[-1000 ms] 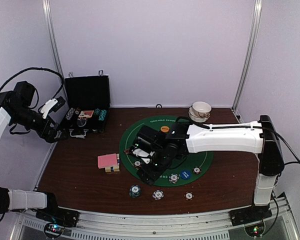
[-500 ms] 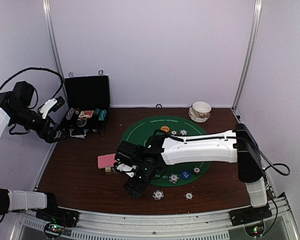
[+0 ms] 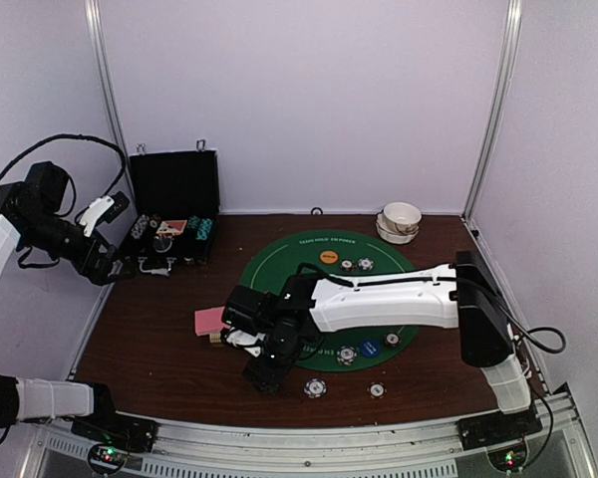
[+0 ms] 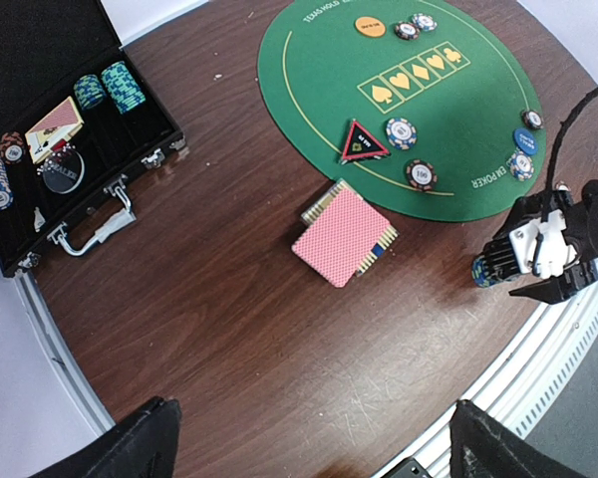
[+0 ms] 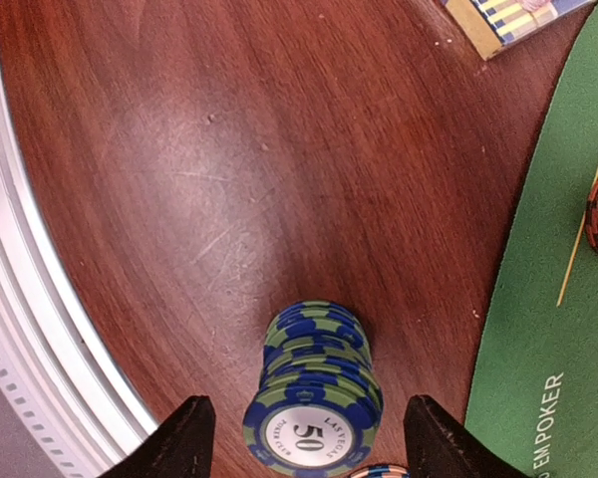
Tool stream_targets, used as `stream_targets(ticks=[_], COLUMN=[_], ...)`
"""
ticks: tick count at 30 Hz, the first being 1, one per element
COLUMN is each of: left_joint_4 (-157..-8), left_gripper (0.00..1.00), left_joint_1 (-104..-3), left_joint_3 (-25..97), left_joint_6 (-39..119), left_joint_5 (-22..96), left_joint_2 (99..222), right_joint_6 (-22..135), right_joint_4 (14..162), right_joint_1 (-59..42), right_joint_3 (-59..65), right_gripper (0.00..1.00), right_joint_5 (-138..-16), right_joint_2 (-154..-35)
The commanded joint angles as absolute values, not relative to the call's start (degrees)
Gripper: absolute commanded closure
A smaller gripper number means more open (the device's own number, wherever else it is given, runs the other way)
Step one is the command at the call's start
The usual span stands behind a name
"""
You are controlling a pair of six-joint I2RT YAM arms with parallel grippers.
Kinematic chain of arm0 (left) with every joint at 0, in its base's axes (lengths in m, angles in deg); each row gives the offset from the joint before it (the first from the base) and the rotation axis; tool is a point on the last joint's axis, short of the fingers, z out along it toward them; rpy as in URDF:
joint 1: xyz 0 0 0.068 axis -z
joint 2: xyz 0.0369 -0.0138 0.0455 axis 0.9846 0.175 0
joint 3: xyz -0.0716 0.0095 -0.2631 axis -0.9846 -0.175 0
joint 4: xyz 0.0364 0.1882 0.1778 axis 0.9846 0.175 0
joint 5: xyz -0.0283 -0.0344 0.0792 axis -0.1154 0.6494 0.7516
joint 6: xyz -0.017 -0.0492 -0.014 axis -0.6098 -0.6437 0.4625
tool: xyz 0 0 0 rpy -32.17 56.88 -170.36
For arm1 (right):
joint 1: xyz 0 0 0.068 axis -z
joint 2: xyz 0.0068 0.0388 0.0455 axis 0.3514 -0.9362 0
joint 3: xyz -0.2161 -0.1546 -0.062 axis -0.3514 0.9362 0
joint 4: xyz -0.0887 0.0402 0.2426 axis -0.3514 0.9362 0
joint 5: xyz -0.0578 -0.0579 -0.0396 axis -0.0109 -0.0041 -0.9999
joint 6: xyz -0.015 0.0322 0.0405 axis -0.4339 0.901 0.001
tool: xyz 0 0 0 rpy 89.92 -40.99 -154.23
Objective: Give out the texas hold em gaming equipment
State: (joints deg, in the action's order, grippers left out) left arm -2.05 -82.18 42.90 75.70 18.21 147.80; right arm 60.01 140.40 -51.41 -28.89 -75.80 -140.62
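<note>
Chips first: a blue-and-green chip stack (image 5: 314, 378) stands on the bare wood table (image 4: 229, 329) by the near rail, just off the near-left edge of the green mat (image 4: 319, 90). The right gripper (image 5: 306, 443) sits low around it, fingers apart, with the stack between them and a sliver of gap on each side, so nothing's clamped. The left gripper (image 4: 314, 443) hangs high at the far left, fingers spread wide, holding nothing. The pink-backed card deck (image 4: 344, 235) lies on the wood left of the mat. The triangular marker (image 4: 363, 141) is at the mat's left edge, the orange disc (image 4: 370, 27) on its far side and the blue disc (image 4: 525, 139) on its near side. More chips sit in the open black case (image 4: 40, 60).
</note>
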Motion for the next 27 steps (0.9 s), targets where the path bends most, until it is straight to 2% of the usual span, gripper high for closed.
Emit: stream_targets(ticks=[1, 12, 23, 27], left_joint_4=[-2.03, -2.07, -1.97, -1.98], left_gripper=[0.02, 0.02, 0.02, 0.02], left_joint_1=[-82.56, -82.56, -82.56, -82.56], left_joint_3=[43.26, 43.35, 43.59, 43.62], left_joint_6=[75.97, 75.97, 76.06, 76.15], left_joint_5=[17.52, 17.62, 17.97, 18.12], left_joint_2=[147.2, 147.22, 147.11, 147.12], right_joint_6=[59.44, 59.36, 59.4, 59.36], right_joint_4=[140.88, 140.5, 140.84, 140.99], right_joint_1=[-51.01, -50.6, -50.38, -50.36], right_joint_3=[-30.24, -30.2, -30.29, -30.24], right_gripper=[0.34, 0.42, 0.59, 0.7], right_joint_5=[-75.49, -75.27, -74.22, -73.75], right_joint_2=[-141.9, -142.5, -142.17, -141.93])
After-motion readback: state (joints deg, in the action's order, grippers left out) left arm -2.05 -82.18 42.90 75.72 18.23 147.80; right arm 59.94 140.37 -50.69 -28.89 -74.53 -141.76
